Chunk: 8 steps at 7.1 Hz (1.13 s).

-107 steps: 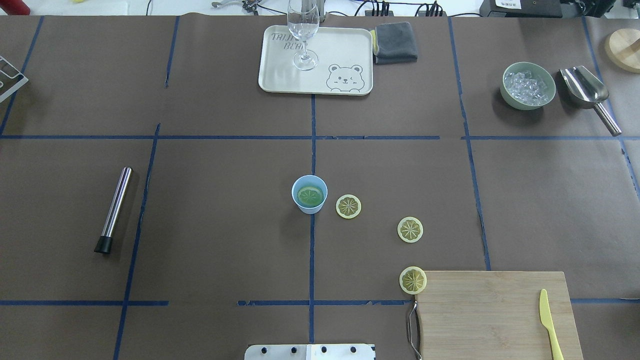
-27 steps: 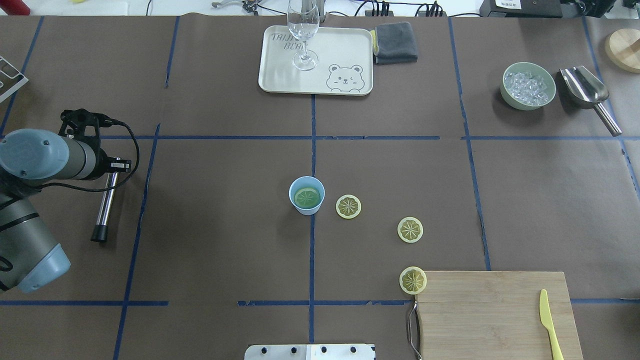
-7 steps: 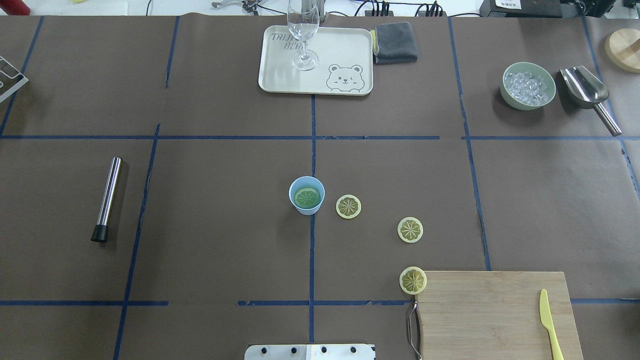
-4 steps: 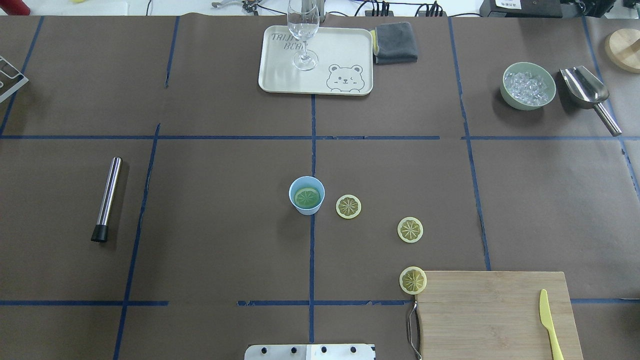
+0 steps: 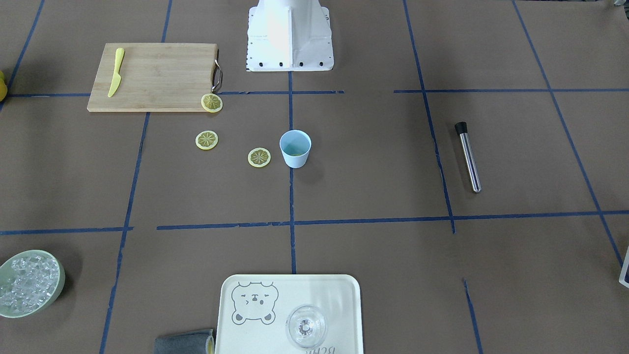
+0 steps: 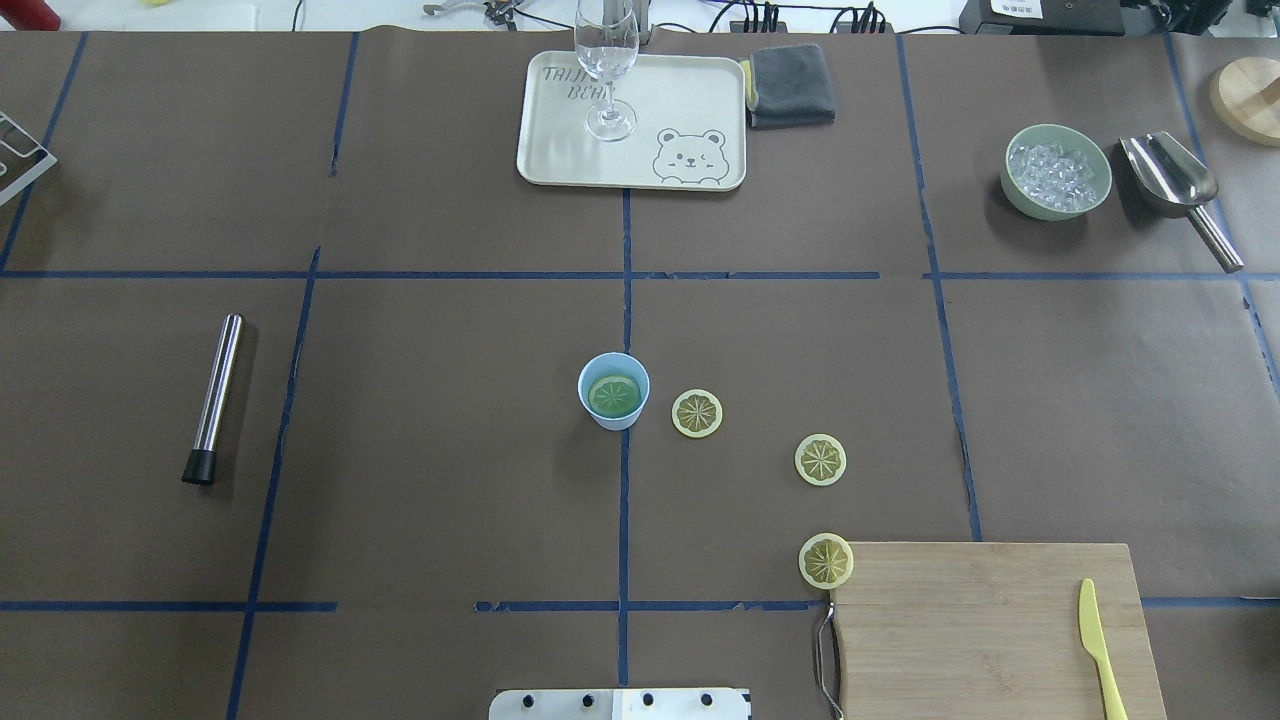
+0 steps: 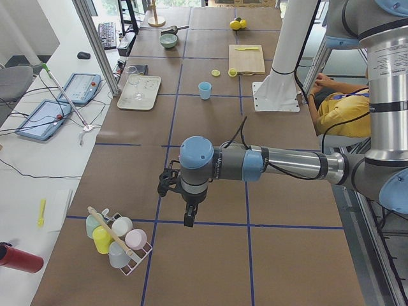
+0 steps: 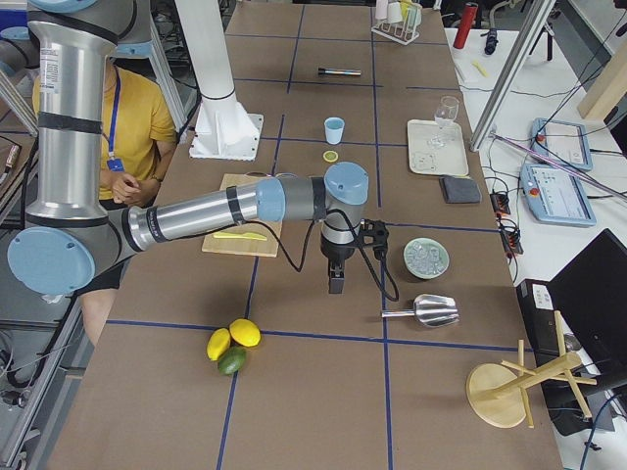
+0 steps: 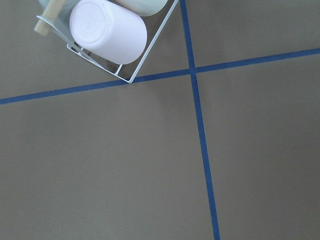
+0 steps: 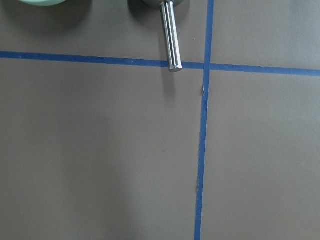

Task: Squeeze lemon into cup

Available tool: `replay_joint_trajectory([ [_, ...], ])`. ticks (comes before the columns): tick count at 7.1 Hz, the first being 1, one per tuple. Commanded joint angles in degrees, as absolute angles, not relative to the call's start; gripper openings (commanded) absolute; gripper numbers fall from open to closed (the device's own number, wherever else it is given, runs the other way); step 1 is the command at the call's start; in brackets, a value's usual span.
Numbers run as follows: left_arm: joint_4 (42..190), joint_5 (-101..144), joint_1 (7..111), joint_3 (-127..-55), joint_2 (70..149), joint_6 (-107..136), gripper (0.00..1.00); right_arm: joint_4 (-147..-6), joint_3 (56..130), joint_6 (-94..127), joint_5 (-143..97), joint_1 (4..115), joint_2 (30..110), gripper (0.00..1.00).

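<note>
Cup point(image 6: 613, 390): upright at table centre on the blue line; neither arm touches it.
Lemon: one slice point(image 6: 614, 396) lies flat in the cup. Three spare slices point(image 6: 697, 413) trail to its right, and the last one touches the board point(image 6: 990, 620).
Muddler point(image 6: 212, 398): lies well left of the cup, black tip nearest the robot.
Left gripper point(image 7: 189, 218): hangs over bare table at the left end, near a rack point(image 7: 118, 239). Cannot tell whether its fingers are spread or pressed together.
Right gripper point(image 8: 336, 282): hangs at the right end, near the scoop point(image 8: 421, 311). Finger state likewise cannot be told.
Stage: judged idle, both arms well apart from the work.
Risk 1: the cup is light and unheld, so an off-centre press would likely tip or shove it.
Risk 2: the round muddler may roll under a skewed grasp.
Risk 3: the nearest spare slice sits close enough for a reaching arm to sweep it.
</note>
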<state>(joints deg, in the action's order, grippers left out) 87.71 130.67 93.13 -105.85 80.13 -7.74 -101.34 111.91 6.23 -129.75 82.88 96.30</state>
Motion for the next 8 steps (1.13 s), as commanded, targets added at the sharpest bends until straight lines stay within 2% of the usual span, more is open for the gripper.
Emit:
replay_joint_trajectory([
  [1, 87.7, 130.8, 93.1, -105.9, 80.0, -7.7, 1.00, -101.3, 112.0, 6.2, -129.8, 82.9, 96.3, 1.00],
  [8, 87.7, 134.5, 93.1, -105.5, 79.8, -7.8, 1.00, -101.3, 112.0, 6.2, -129.8, 82.9, 96.3, 1.00],
])
